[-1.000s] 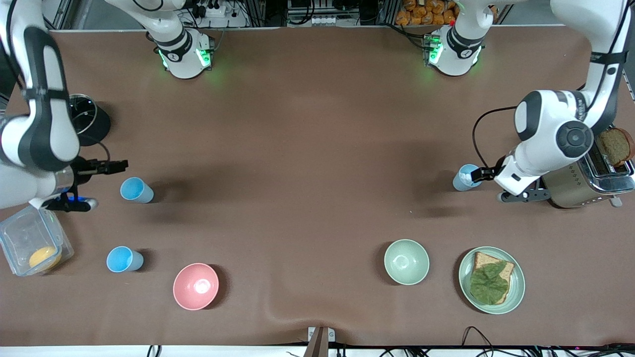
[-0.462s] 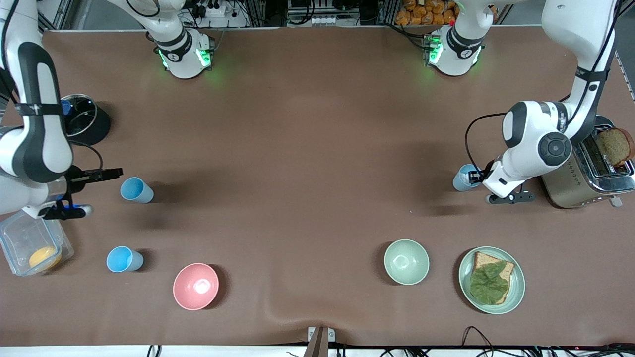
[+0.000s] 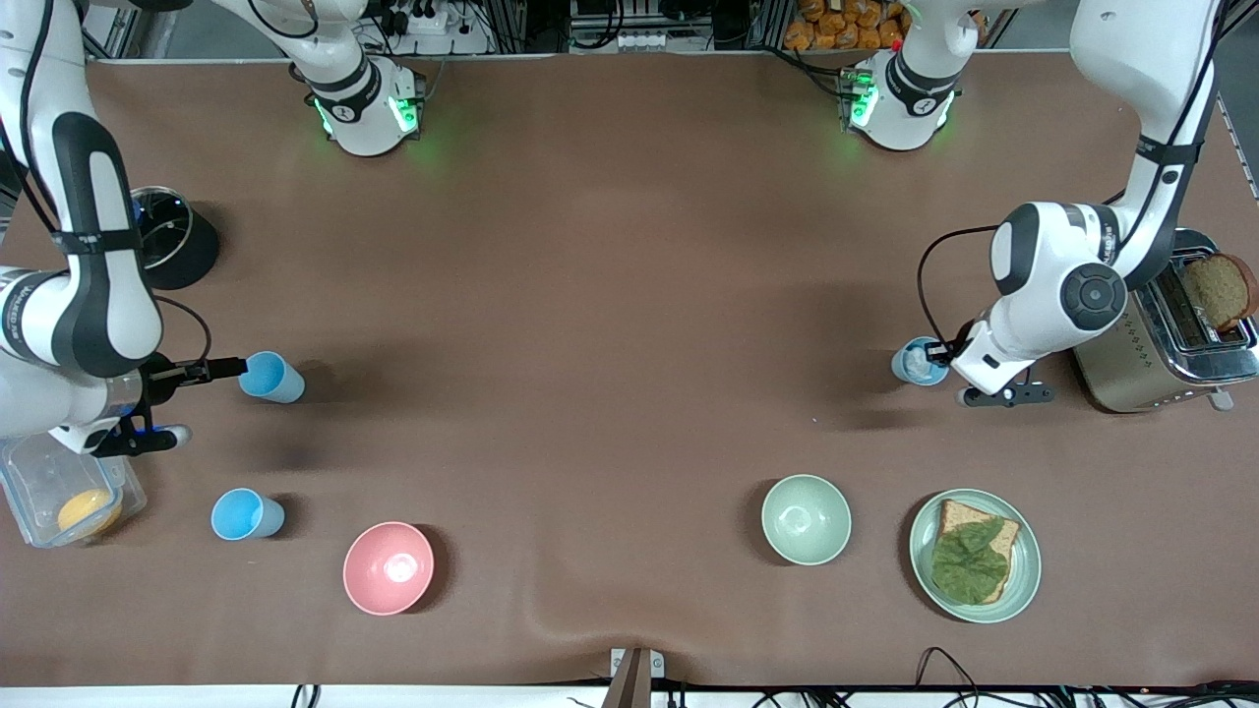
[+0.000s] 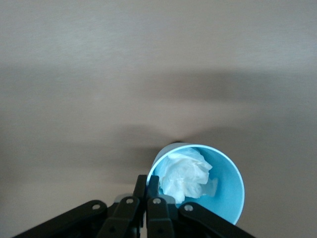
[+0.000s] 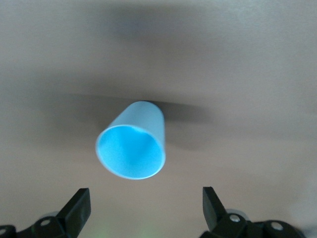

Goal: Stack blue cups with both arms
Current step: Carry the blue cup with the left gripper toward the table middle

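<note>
A sky-blue cup (image 3: 270, 377) stands toward the right arm's end of the table. My right gripper (image 3: 232, 370) is open above it, still short of it. In the right wrist view the cup (image 5: 133, 144) sits ahead of the gripper (image 5: 144, 203), in line with the gap between its fingers and apart from both. A paler blue cup (image 3: 918, 362) with crumpled white paper inside stands beside the toaster. My left gripper (image 3: 941, 350) is shut on its rim. The left wrist view shows the gripper (image 4: 147, 181) pinching the cup wall (image 4: 225, 191). A third blue cup (image 3: 246, 514) stands nearer the front camera.
A pink bowl (image 3: 389, 567), a pale green bowl (image 3: 807, 518) and a plate (image 3: 1023, 580) with bread and a leaf sit near the front edge. A toaster (image 3: 1131, 369) is under the left arm. A clear box (image 3: 39, 472) and a dark lidded pot (image 3: 182, 246) are by the right arm.
My right gripper has moved down toward the sky-blue cup. My left gripper has moved down and closed on the paper-filled cup.
</note>
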{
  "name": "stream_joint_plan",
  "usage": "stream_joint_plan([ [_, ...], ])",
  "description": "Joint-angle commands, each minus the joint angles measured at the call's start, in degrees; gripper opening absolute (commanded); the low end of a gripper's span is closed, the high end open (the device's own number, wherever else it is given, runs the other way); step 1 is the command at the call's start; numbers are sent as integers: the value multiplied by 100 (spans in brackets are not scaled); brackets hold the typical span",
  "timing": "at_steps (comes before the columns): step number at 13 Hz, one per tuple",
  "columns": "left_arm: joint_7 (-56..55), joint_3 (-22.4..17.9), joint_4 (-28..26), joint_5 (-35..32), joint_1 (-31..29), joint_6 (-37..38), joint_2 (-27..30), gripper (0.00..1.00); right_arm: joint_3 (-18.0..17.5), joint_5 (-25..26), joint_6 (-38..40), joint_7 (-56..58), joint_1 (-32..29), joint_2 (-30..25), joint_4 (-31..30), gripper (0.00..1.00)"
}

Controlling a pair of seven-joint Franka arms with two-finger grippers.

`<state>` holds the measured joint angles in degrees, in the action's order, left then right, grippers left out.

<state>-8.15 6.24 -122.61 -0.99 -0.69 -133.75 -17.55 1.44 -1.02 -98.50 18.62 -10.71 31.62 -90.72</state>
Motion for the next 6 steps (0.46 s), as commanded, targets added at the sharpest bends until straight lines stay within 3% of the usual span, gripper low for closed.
stream_joint_plan([
  [1,-579,595,97,327,34,42,190,0,-56,41,-666,177,-116,-49,-548,100],
  [2,-1026,937,202,327,25,42,155,0,-56,50,-1193,186,-116,-225,-970,100],
  [4,-2036,1483,421,327,191,42,50,0,-56,50,-1522,186,-124,-315,-1246,100],
  [6,-3056,1617,781,327,743,42,-125,0,-56,50,-1593,177,-124,-315,-1307,100],
])
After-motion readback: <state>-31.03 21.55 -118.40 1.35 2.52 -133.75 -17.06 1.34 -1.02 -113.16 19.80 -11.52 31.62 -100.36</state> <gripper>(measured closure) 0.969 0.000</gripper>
